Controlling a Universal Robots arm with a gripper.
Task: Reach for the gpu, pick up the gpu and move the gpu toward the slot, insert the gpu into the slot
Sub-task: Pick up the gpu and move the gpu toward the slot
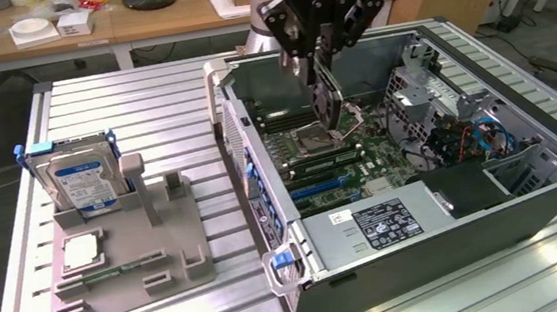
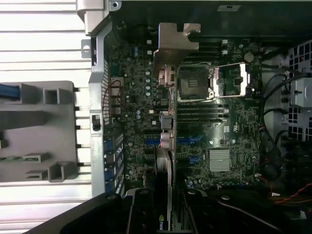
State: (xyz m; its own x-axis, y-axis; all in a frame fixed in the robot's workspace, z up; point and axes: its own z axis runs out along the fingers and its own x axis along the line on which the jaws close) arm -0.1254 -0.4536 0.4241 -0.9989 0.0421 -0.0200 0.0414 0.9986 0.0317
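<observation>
The gripper (image 2: 165, 217) is clamped narrowly on the gpu (image 2: 165, 168), a dark finger (image 2: 140, 212) pressing on each side of the card's upper edge. From there the card runs straight away from the fingers, seen edge-on in the wrist view. Its long axis lies roughly level above the motherboard (image 2: 234, 122), and its pale metal bracket (image 2: 173, 51) is at the end farthest from the grip.

In the exterior view the gpu (image 1: 328, 102) hangs nearly upright below the gripper (image 1: 316, 62), over the open computer case (image 1: 450, 258). Its lower edge is above the CPU socket (image 1: 310, 134); it does not touch the board.

Beneath the card lie the blue expansion slots (image 2: 187, 141), the black memory slots (image 2: 204, 114) and the CPU socket with its metal frame. A finned silver heatsink (image 2: 219, 160) sits beside the slots.

In the case, the labelled power supply (image 1: 382, 223) sits nearest the camera. The drive cage (image 1: 430, 89) and a tangle of blue and red cables (image 1: 489, 138) crowd the exterior view's right.

To the exterior view's left, well apart from the case, a grey fixture tray (image 1: 162, 250) rests on the slatted aluminium table (image 1: 144, 101). It holds an upright blue-labelled hard drive (image 1: 81, 180), a processor chip (image 1: 80, 250) lying flat and a memory stick (image 1: 111, 269). Wooden desks (image 1: 134, 22) stand farthest back.
</observation>
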